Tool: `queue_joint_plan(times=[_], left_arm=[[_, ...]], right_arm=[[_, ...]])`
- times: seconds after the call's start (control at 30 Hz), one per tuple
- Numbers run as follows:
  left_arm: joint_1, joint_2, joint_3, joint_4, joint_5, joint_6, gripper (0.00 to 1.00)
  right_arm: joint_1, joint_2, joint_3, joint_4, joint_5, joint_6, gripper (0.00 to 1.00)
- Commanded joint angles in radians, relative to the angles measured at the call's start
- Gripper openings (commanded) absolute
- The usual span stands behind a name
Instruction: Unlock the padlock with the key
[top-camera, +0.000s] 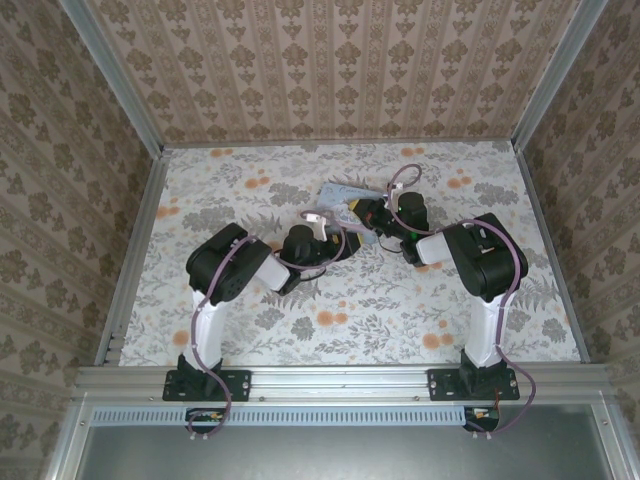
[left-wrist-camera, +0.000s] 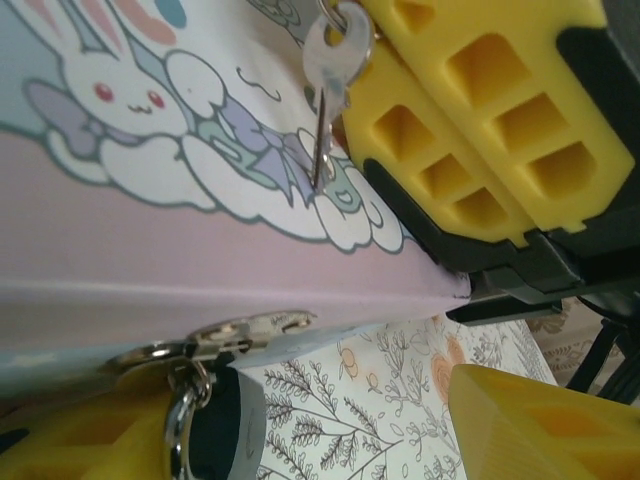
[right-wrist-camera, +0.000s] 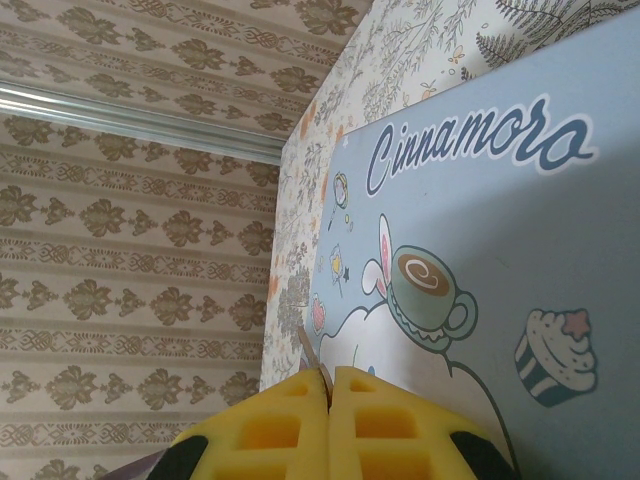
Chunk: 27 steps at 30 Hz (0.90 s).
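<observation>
In the left wrist view the padlock (left-wrist-camera: 222, 430), dark teal with a silver shackle, hangs from the hasp (left-wrist-camera: 240, 333) of the pastel cartoon tin (left-wrist-camera: 200, 250). It rests against the left-hand yellow finger (left-wrist-camera: 70, 445) of my left gripper (left-wrist-camera: 310, 440), which is open, its other finger (left-wrist-camera: 545, 425) far off. The small silver key (left-wrist-camera: 325, 90) points down over the tin lid, well above the padlock. My right gripper (right-wrist-camera: 330, 385) is shut on the key (right-wrist-camera: 313, 356), whose tip sticks out between the yellow pads. From above, both grippers (top-camera: 340, 240) (top-camera: 370, 213) meet at the tin (top-camera: 345, 192).
The tin lies on the floral tablecloth (top-camera: 400, 300) near the middle of the table. Patterned walls (top-camera: 330, 60) close off the back and both sides. The two arms crowd each other around the tin.
</observation>
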Motion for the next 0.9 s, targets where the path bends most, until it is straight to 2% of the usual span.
queue_joint_plan(times=[0.0,0.63,0.87], left_arm=[[0.004,0.043,0.008,-0.031,-0.029,-0.029,0.63],[0.018,0.05,-0.029,-0.024,-0.056,-0.039,0.29],[0.032,0.052,-0.039,-0.008,-0.062,-0.057,0.17]], right_arm=[[0.009,0.03,0.007,-0.034,-0.016,-0.001,0.0],[0.008,0.031,0.008,-0.031,-0.021,0.001,0.0],[0.004,-0.02,0.025,-0.072,-0.04,-0.013,0.0]])
